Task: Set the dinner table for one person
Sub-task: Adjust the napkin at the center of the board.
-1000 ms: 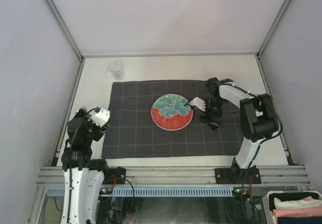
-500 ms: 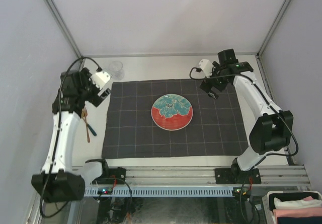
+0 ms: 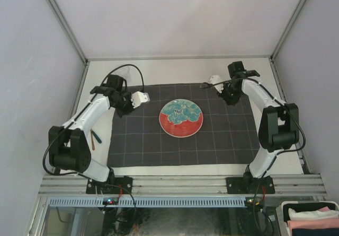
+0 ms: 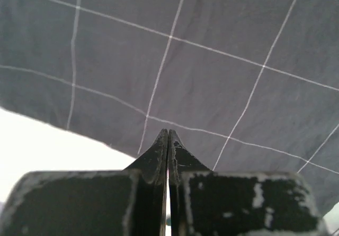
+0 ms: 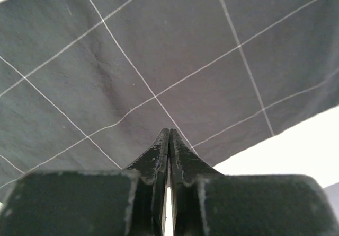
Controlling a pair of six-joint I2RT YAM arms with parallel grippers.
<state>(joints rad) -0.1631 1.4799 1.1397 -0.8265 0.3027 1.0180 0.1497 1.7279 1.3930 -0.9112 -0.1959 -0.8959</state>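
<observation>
The dinner table (image 3: 175, 70) is an off-white top with a dark grey checked cloth (image 3: 159, 147) spread on it. A round red and teal plate (image 3: 180, 118) lies in the middle of the cloth. My left gripper (image 3: 128, 104) hangs over the cloth's far left corner. In the left wrist view the left gripper (image 4: 168, 132) is shut, with nothing seen between its tips, just inside the cloth's edge (image 4: 95, 140). My right gripper (image 3: 229, 99) is over the far right corner. The right gripper (image 5: 169, 131) is also shut over the cloth (image 5: 159, 50), and nothing shows in it.
Two utensils (image 3: 94, 139), one brown-handled and one dark, lie on the bare tabletop left of the cloth. Grey metal rails (image 3: 79, 50) and pale walls box in the table. A bin of folded fabric (image 3: 310, 217) sits below the front right corner.
The left arm has swung from the table's left edge onto the cloth's far left corner. The right gripper has shifted slightly over the far right corner. The clear glass at the far left is now partly hidden by the left arm.
</observation>
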